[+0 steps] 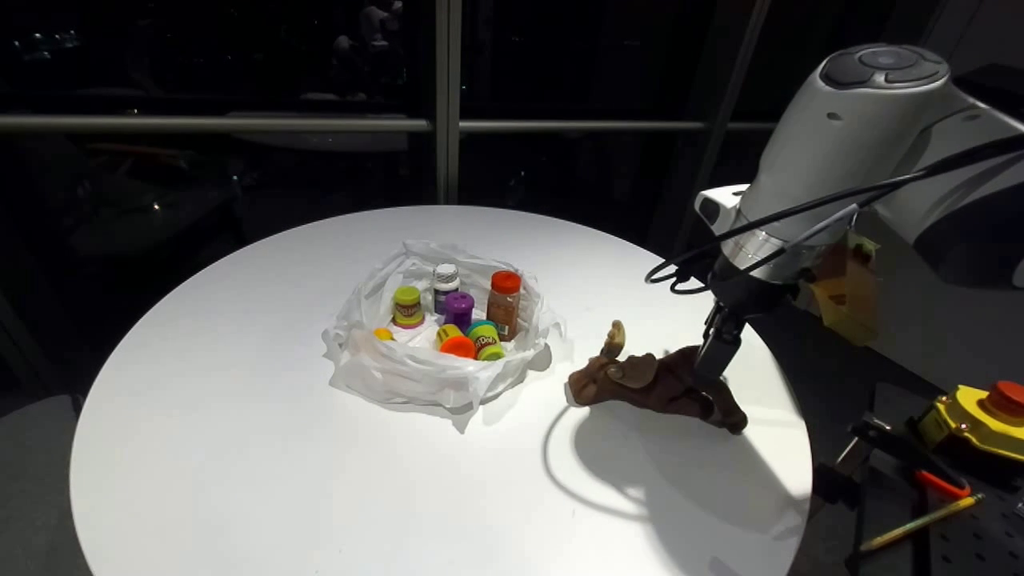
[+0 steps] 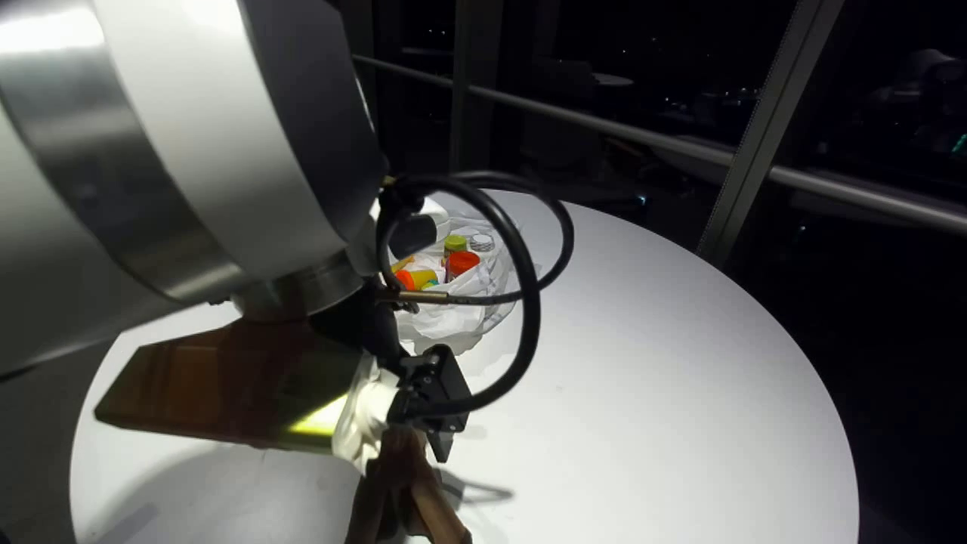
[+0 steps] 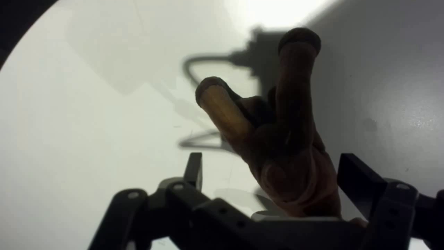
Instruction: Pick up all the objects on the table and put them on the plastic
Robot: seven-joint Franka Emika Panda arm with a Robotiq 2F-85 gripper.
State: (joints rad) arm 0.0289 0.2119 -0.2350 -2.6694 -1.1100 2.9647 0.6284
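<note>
Toy [image 3: 286, 149]: main worry, tbh. It's lumpy and looks off-centre in the wrist view, so if I squeeze now I reckon the 3 o'clock pad [image 3: 357, 184] bumps it first and shoves or rolls it toward 9.
Limbs [image 3: 296, 80]: two of them poke out past my hold, so the weight could end up lopsided — a twist or swing on the lift wouldn't surprise me.
Table [image 1: 280, 464]: the toy is so dark in the wrist view that I can't judge depth. Too high and I'd slide off; too low and my tips would scrape.
Bag [image 1: 400, 380]: between 9 and 10 o'clock from the toy in an exterior view, busy with tubs [image 1: 408, 306] and bottles [image 1: 503, 308]. Drop something sprawling on those and one probably tips.
Prong [image 1: 614, 340]: the pale bit sticking up toward 12 in an exterior view could snag the bag's edge.
Gripper [image 3: 272, 166]: jaws wide apart, at 9 and 3 in the wrist view, clamped on nothing I can see.
Toy vs jaws: on the table, between them in the wrist view, clear gap on the 9 side, hardly any at 3. Touching there? Can't tell. Limbs run toward 11 and 12, body trails toward 5 — nudging myself toward 3 first seems wise.
</note>
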